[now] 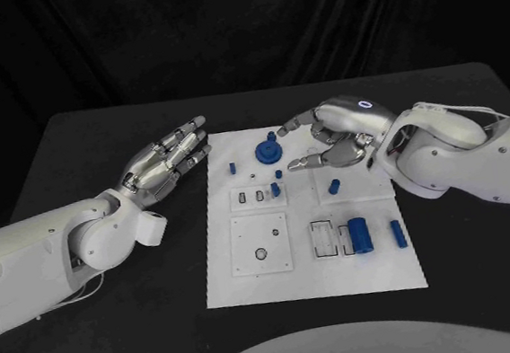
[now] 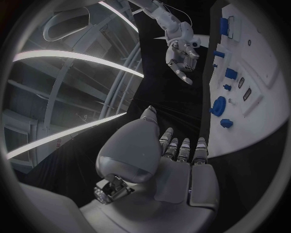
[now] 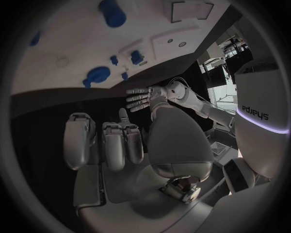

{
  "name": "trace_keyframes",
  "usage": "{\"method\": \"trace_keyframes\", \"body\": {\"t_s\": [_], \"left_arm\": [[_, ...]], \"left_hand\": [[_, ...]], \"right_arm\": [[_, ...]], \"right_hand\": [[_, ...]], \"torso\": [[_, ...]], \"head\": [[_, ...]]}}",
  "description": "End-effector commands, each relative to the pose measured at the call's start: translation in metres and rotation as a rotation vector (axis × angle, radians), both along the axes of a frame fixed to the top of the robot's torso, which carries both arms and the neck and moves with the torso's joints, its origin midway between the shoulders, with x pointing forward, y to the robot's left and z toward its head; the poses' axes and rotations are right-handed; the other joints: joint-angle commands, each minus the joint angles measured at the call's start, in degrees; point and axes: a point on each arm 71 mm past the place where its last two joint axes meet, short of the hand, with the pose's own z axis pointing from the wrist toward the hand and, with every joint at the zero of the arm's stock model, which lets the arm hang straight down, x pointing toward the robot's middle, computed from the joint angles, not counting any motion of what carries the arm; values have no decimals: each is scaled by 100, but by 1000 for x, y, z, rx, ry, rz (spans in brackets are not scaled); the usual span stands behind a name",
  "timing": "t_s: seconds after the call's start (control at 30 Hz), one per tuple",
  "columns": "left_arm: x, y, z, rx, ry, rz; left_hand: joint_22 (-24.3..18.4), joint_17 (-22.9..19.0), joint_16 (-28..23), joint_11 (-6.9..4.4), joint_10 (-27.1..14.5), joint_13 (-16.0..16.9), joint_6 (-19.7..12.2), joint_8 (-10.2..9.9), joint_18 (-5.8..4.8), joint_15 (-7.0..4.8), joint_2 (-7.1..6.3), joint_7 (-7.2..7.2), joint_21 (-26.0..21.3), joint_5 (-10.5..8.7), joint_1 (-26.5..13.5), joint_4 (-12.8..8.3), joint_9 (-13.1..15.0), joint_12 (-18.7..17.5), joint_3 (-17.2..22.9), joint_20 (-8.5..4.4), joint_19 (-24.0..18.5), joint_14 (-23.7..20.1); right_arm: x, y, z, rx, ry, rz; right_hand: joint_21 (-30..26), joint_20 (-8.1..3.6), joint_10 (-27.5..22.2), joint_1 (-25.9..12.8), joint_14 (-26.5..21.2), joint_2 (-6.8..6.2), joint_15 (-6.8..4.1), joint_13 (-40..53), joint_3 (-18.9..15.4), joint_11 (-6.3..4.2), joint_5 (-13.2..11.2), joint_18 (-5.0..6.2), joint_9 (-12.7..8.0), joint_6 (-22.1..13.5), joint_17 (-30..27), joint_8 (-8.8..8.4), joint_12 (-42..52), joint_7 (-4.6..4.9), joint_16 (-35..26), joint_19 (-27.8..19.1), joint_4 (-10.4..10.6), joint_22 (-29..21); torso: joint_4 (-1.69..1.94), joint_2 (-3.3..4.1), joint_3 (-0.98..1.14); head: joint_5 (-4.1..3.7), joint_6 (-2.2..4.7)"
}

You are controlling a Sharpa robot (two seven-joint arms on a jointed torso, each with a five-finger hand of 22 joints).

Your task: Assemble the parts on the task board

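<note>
The white flat task board (image 1: pixel 315 262) lies in the middle of the black table (image 1: pixel 93 147), and the small blue plastic parts are spread over it. The right silver hand (image 1: pixel 334 135) hovers over the far part of the board with its fingers curved but apart, and it holds nothing. Just beside its fingertips stands a round blue knob-like part (image 1: pixel 268 150), and I judge this is the piece it goes for. To do this step well, the hand should come down straight over the knob and close on its sides evenly, so the part does not tip or slide on the smooth plate. The left silver hand (image 1: pixel 168 161) is open too, its fingers stretched out, above the table near the left edge of the board and touching nothing. Other things are close: a small blue peg (image 1: pixel 274 190) standing in a recessed block, a blue cylinder (image 1: pixel 361 234) and a thin blue bar (image 1: pixel 398 234) at the near side. The peg near the knob could be hit by the fingers.
</note>
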Motion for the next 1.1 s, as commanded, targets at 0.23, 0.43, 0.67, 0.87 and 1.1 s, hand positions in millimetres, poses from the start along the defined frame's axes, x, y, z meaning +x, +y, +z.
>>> {"method": "trace_keyframes", "body": {"t_s": [0.23,0.43,0.67,0.87,1.1], "left_arm": [[17,22,31,164,-270,250],[26,16,52,434,-516,359],[26,-3,58,682,-765,333],[26,-25,46,837,-654,227],[28,-48,43,964,-459,80]], "left_hand": [[12,-10,-21,-138,7,-5,32,38,106,-78,-144,-115,-7,-302,-88,-22,7,-36,-235,1,26,-11],[891,912,2035,1310,2882,956,950,277,88,750,-154,355,1666,417,49,13,99,2396,-386,711,2799,3091],[1675,2232,5225,779,4944,2530,2821,714,96,207,-128,797,3307,881,150,40,271,5308,-459,206,5248,5479],[4591,7706,8732,576,8201,8154,3184,533,-172,-59,7,828,6333,733,42,42,393,8629,-488,-185,5776,8047],[7185,8990,8979,639,9004,8993,3414,773,-528,-21,136,866,8081,353,-326,21,630,8963,-562,-116,7272,8989]], "right_arm": [[15,-31,59,225,-154,-78],[26,-45,62,314,-112,-111],[25,-48,46,319,-41,-115],[23,-57,30,281,79,-155],[21,-65,23,254,149,-186]], "right_hand": [[-61,16,607,-1388,595,648,20,1507,-294,45,262,49,-40,486,1510,112,31,80,32,63,10,1144],[127,88,607,-941,595,983,113,1507,-142,157,1671,8,119,1285,1510,473,31,144,32,150,-28,1200],[54,137,607,-589,595,979,156,1507,-38,201,2018,29,216,1621,1510,615,31,129,32,109,-29,1173],[-204,129,607,-19,573,916,142,1507,204,189,2472,90,229,1651,1417,576,31,123,-25,-19,-170,1090],[-339,131,607,68,542,905,145,1507,255,196,2494,119,227,1651,1295,546,31,132,-102,-81,-91,1047]], "torso": [[8,-74,32],[-44,-154,70],[-94,-297,140],[-152,-426,209],[-214,-566,288]], "head": [[-50,140],[41,242],[46,176],[49,109],[93,-29]]}}
